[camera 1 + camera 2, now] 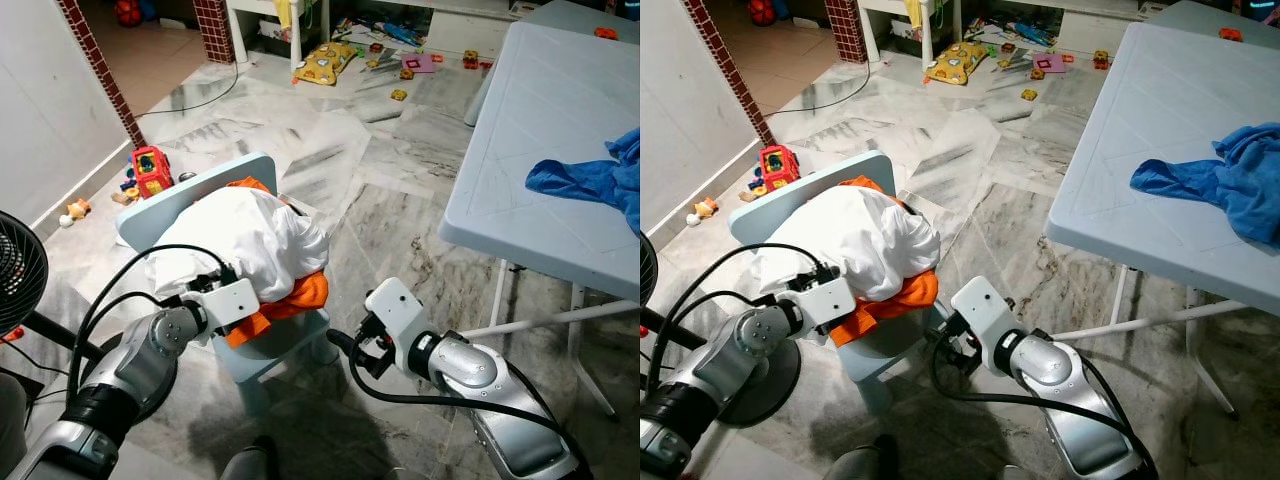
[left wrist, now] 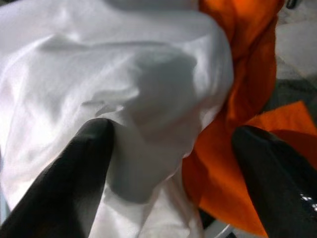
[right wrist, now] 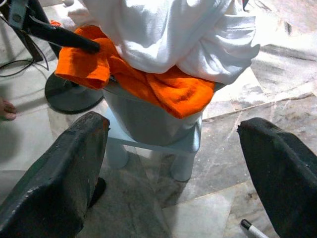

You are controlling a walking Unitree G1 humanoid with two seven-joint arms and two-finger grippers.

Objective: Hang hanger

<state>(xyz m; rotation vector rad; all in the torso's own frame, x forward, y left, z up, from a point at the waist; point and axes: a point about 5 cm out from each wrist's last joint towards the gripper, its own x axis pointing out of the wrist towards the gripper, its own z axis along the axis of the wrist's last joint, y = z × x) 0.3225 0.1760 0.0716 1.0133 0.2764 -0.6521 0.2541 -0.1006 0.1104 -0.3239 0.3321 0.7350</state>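
While your spread-fingered left gripper [image 2: 168, 163] presses one white cloth bundle [image 1: 240, 240] over one orange cloth [image 1: 300, 295] on one pale-blue plastic chair [image 1: 190, 200], your right gripper [image 3: 173, 168] waits open at four o'clock; marble floor [image 1: 400, 200], no hanger discernible.

One white garment [image 1: 240, 235], one orange cloth [image 1: 290, 300], one blue cloth [image 1: 590, 180], one chair [image 1: 200, 195].
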